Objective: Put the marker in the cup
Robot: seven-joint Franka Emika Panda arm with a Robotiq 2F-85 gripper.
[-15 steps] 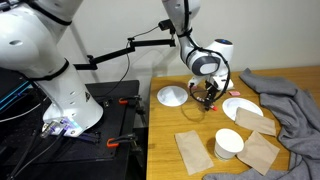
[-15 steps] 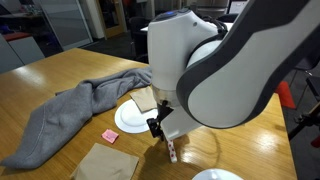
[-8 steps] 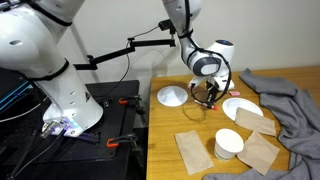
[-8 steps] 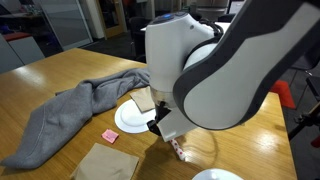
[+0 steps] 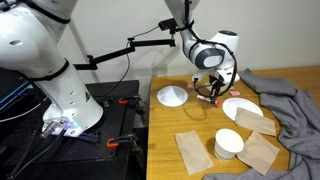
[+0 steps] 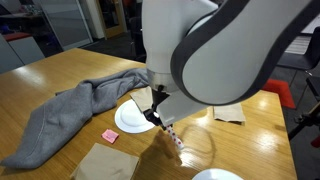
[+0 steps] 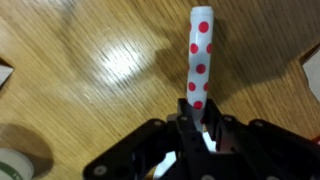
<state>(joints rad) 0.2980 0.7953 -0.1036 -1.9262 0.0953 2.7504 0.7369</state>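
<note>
1. Black gripper [image 7: 200, 124] is clamped on the marker [image 7: 200, 55]; the two jaws press its upper end from both sides.
2. White with red dots, the marker sticks out straight past the fingertips in the wrist view, over bare wood.
3. In an exterior view the marker [image 6: 175, 136] hangs tilted below the gripper [image 6: 158, 116]. I cannot tell if its tip touches the wooden table [image 6: 60, 150].
4. Near the gripper [image 5: 212, 90] lie two white plates, one [image 5: 172, 96] on one side of it and one [image 5: 240, 107] on the other side.
5. The cup [image 5: 229, 143] stands upright near the table edge, well apart from the marker, between two brown paper pieces [image 5: 192, 150].
6. Grey cloth [image 5: 292, 100] lies beyond the plates.
</note>
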